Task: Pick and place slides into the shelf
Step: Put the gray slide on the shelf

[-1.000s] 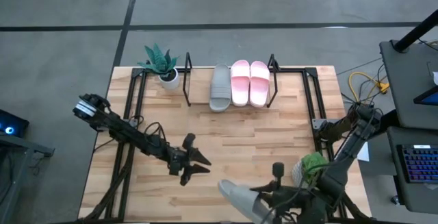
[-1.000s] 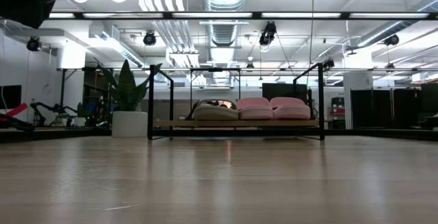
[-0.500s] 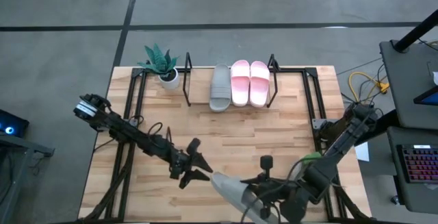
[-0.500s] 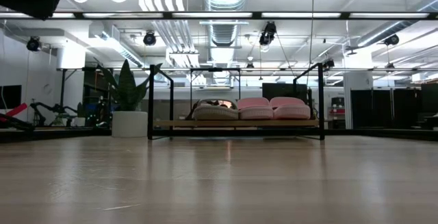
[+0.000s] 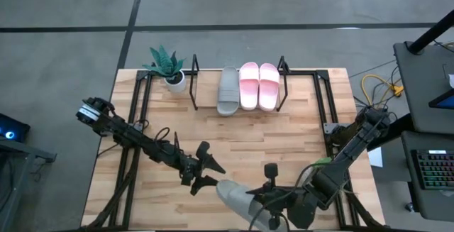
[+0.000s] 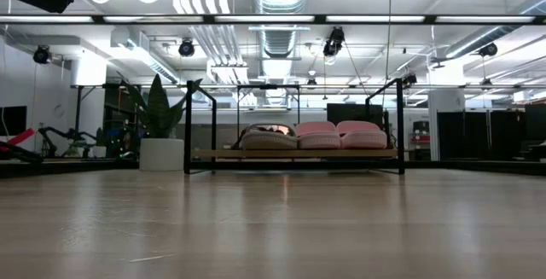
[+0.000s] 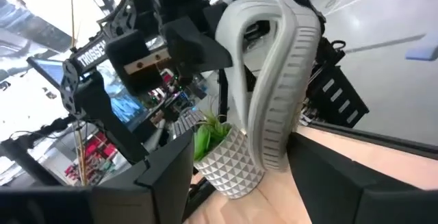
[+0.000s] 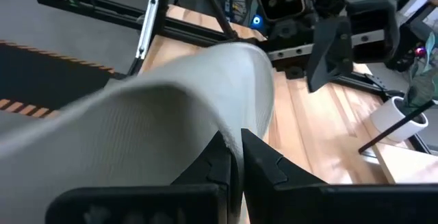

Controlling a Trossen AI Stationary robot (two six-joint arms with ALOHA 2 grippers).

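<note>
Near table's front edge, right tool (image 5: pixel 264 207) gripping grey-green slide (image 5: pixel 237 198)

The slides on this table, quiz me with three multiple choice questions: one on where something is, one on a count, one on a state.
1. Where is the potted plant?
A. left of the shelf
B. on the shelf
C. at the table's front edge

2. How many slides lie on the shelf?
A. one
B. three
C. four

3. What is the right hand doing?
A. hanging open
B. gripping the plant
C. holding a grey-green slide

Answers:
1 A, it stands beside the shelf's left upright.
2 B, one grey-green slide and two pink slides.
3 C, its fingers are shut on the fourth slide, facing the open left hand.
</note>
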